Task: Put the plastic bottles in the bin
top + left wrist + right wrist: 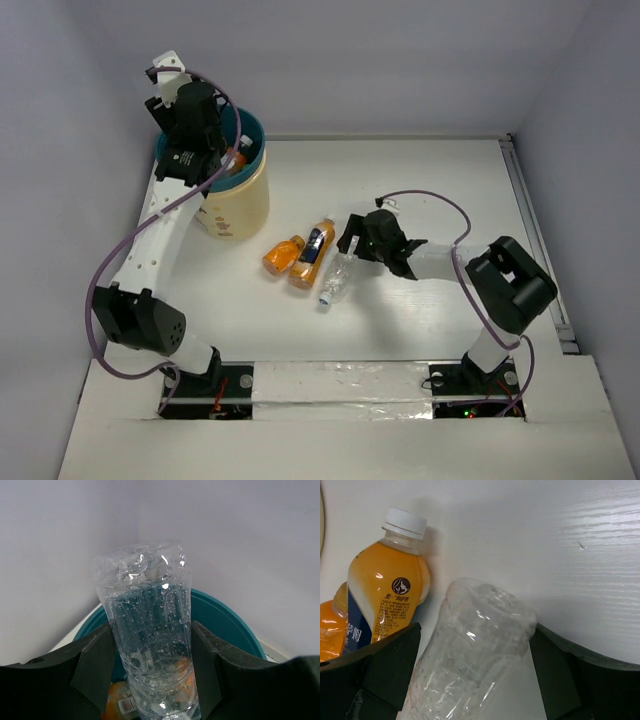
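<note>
Left gripper (150,647) is clamped on a wet clear bottle (145,600) above the teal-rimmed bin (227,617); released off-centre, it could hit the rim and fall outside. Two orange bottles (314,250) lie on the table (430,190). Right gripper (475,652), jaws apart, straddles a thin clear bottle (485,610) lying beside them; closing may squirt it away.

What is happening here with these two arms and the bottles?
The left gripper holds a wet clear bottle over the bin, where at least one orange bottle already lies. The right gripper is open around a second clear bottle lying on the table, not yet lifted. Two more orange bottles lie beside it.
</note>
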You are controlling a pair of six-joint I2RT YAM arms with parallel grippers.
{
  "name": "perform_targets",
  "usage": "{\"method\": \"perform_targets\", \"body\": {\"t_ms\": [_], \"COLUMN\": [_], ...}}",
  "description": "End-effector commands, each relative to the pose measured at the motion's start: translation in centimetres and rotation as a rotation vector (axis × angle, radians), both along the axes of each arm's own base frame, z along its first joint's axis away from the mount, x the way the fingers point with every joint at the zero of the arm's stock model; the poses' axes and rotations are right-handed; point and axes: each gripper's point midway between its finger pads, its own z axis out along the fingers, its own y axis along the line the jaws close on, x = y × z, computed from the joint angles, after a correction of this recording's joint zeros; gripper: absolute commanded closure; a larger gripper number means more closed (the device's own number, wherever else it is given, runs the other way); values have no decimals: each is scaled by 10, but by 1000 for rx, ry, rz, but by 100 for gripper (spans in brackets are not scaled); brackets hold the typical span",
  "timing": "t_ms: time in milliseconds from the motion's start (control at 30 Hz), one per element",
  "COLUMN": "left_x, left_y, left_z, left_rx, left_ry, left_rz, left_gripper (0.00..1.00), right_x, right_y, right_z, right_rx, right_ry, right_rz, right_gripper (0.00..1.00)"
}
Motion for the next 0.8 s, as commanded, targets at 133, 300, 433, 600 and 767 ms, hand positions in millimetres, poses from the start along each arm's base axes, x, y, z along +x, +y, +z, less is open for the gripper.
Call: {"method": "perform_targets", "body": {"t_ms": [133, 300, 433, 600, 767], "left_x": [-1, -2, -10, -24, -64], "left_y": [22, 17, 13, -13, -60], "left_z": [6, -15, -6, 15, 22], "left_rx": [70, 56, 13, -97, -206], "left_ry": [-58, -57, -96, -175, -200], "left_rz": [127, 95, 56, -101, -385], "left_gripper": [43, 21, 13, 13, 19], "right_x": [13, 8, 3, -3, -9], "right_y": [-1, -10, -16, -26, -24], "right_z": [2, 3, 22, 79, 171], "right_rx": [-38, -39, 1, 76, 198], "right_ry": [3, -11, -65, -190, -359], "right_rz": [8, -18, -38, -53, -20], "right_gripper": [10, 31, 49, 53, 53]}}
